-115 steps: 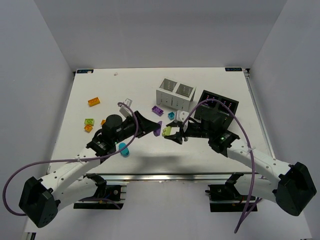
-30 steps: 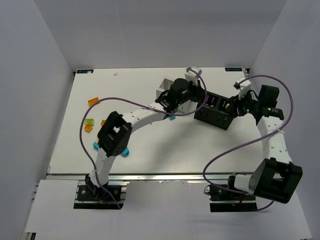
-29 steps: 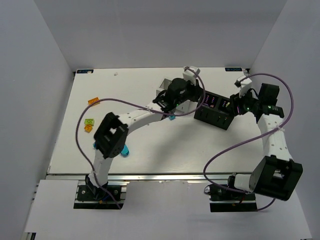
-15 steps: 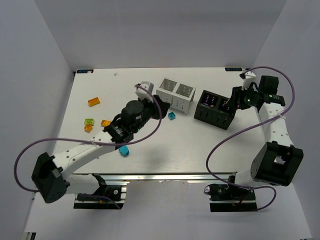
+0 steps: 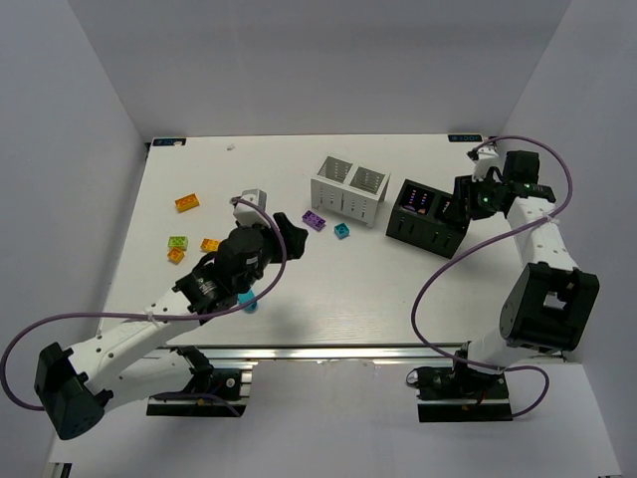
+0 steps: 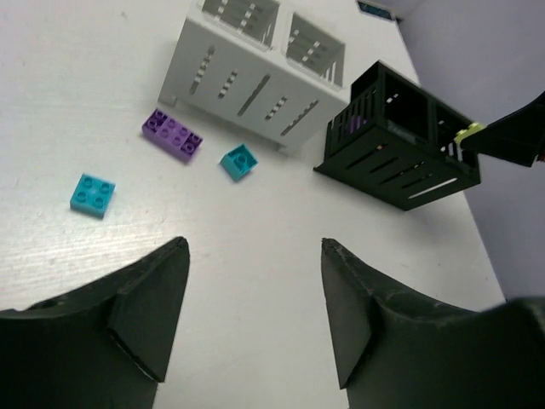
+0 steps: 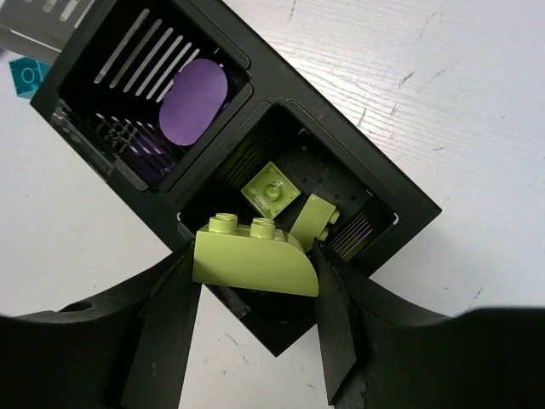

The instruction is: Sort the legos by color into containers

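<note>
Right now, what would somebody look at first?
Probably the lime green brick pinched in the right tool, hanging over the black box compartment where two green bricks already lie. Next, the left tool, open above the table, facing a purple brick and two cyan bricks near the white box.

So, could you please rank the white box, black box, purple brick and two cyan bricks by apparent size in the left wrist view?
1. white box and black box: about alike, not ranked.
2. purple brick.
3. left cyan brick and cyan brick by the white box: alike.
</note>
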Robot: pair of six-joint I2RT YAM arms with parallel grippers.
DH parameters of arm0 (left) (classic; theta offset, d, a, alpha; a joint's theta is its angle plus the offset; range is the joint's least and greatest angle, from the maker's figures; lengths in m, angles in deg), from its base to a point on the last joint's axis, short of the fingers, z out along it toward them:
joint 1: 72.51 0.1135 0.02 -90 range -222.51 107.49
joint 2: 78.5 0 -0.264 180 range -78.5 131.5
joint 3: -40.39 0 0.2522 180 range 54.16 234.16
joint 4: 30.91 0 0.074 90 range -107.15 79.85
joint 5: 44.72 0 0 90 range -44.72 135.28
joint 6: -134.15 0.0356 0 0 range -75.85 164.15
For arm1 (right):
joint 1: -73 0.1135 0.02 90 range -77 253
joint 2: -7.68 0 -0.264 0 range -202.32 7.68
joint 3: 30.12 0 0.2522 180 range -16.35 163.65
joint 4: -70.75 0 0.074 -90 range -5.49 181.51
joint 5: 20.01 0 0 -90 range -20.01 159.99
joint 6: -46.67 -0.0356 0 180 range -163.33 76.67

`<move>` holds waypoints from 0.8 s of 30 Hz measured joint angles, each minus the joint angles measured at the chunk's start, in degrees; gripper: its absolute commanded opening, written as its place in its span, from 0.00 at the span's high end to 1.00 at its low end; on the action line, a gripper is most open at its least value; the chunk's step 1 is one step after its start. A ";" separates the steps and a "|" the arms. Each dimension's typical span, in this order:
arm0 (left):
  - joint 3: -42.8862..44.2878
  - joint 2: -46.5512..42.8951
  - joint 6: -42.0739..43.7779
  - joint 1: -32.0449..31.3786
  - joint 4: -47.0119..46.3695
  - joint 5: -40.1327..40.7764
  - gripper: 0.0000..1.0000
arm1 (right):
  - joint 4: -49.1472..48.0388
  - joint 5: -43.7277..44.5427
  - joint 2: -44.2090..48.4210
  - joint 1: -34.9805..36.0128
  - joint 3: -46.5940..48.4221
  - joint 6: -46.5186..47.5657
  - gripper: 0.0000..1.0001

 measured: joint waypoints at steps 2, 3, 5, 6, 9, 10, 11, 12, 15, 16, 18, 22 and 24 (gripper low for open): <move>0.02 0.37 -0.76 0.00 1.75 0.02 0.25 | 0.00 0.31 -0.85 0.02 0.22 0.09 0.44; 0.02 0.57 -1.11 0.00 2.71 0.02 0.21 | -0.07 0.55 -1.20 0.02 0.33 0.22 0.40; 0.02 0.94 -1.62 0.00 4.26 0.04 0.15 | -0.15 0.90 -1.57 0.02 0.33 0.55 0.35; 0.02 1.11 -2.01 0.00 4.87 0.11 0.14 | -0.15 0.98 -1.60 0.02 0.33 0.70 0.31; 0.09 1.38 -2.84 0.00 6.91 0.52 0.13 | -0.20 1.09 -1.60 0.02 0.68 1.29 0.25; 0.15 1.49 -3.19 0.00 7.43 0.74 0.12 | -0.28 1.07 -1.57 0.02 0.83 1.44 0.25; 0.37 1.66 -3.50 0.02 8.26 1.03 0.11 | -0.31 1.05 -1.55 0.02 1.03 1.79 0.23; 0.61 1.95 -3.85 0.02 8.94 1.27 0.11 | -0.33 1.01 -1.53 0.02 1.31 2.16 0.17; 1.73 2.95 -4.70 0.37 10.78 1.49 0.11 | -0.20 0.17 -1.51 0.02 2.49 3.50 0.11; 2.14 3.30 -4.98 0.59 11.41 1.46 0.12 | -0.09 -0.52 -1.44 0.02 3.08 4.28 0.11; 2.64 3.69 -5.77 1.33 12.37 1.38 0.14 | 0.26 -2.51 -1.11 0.02 4.22 6.58 0.11; 2.82 3.85 -8.52 4.44 14.56 0.59 0.35 | 0.79 -12.92 2.32 -0.02 4.02 16.48 0.11; 2.82 3.80 -10.23 6.91 15.82 -0.59 0.66 | 1.68 -19.71 5.57 0.17 2.54 22.73 0.17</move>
